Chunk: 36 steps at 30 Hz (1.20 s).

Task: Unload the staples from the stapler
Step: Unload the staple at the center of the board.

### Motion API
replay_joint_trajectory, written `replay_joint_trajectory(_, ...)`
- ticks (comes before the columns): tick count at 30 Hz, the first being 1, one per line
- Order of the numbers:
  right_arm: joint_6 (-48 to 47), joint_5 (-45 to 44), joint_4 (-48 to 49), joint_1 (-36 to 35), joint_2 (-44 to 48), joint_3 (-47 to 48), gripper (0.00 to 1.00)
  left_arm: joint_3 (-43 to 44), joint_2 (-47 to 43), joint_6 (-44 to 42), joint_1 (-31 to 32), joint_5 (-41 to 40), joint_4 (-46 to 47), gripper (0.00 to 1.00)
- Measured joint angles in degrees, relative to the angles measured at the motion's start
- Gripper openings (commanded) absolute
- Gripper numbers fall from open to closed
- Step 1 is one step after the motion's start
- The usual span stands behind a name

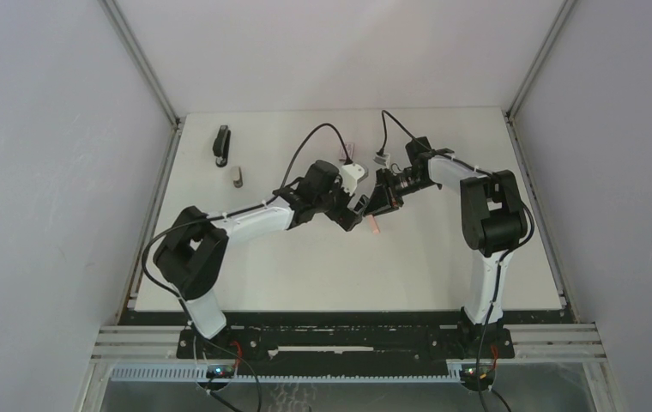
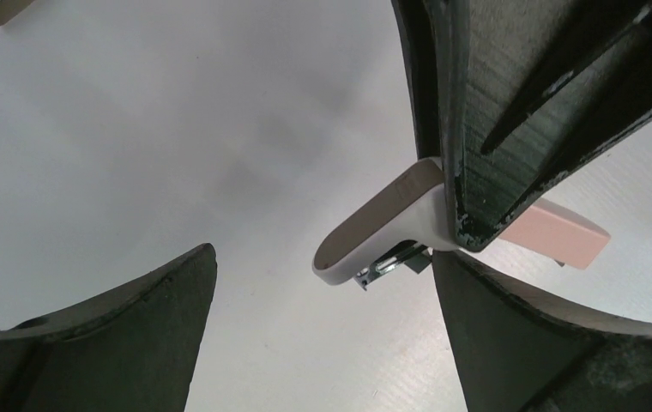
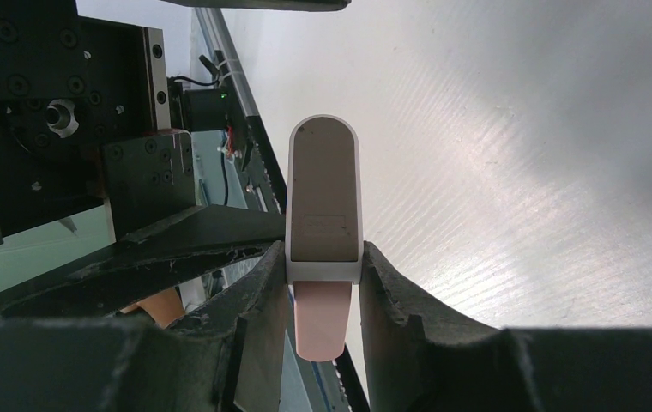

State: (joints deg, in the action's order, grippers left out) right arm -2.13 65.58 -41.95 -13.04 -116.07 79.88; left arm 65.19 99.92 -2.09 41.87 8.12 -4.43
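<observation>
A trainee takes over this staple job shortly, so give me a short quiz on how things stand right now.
1. Where on the table does the black stapler lie?
2. What grips the pink-and-beige item? A) the left end effector B) the right end effector C) nothing
3. True or false: the left end effector's jaws are shut.

Key:
1. In the far left part, well away from both end effectors.
2. B
3. False: they stand wide open and hold nothing.
</observation>
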Motion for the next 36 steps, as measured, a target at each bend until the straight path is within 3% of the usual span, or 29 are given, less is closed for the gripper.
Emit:
replay_joint_trajectory(11, 0.0, -0.17, 0.31, -0.15, 0.0, 0.0, 0.25, 1.38, 1.2, 1.57, 0.09, 0.63, -0.92, 0.96)
replay_joint_trajectory(19, 0.0, 0.04, 0.42, 0.04, 0.0, 0.0, 0.25, 1.2, 1.31, -0.31, 0.11, -3.8, -1.38, 0.82)
replay_joint_trajectory(23, 0.02, 0.52, 0.57, 0.22, 0.04, -0.02, 0.25, -1.6, -2.19, -4.07, -0.92, -6.29, -1.33, 0.8)
replay_joint_trajectory(29, 0.0, 0.48, 0.61, 0.26, 0.04, -0.02, 0.25, -3.34, -4.63, -5.64, -4.17, -6.32, -0.87, 0.81)
replay_joint_trajectory(36, -0.28, -1.01, 0.59, 0.48, 0.07, -0.02, 0.25, -5.09, -6.38, -6.6, -5.6, -4.02, -0.26, 0.9)
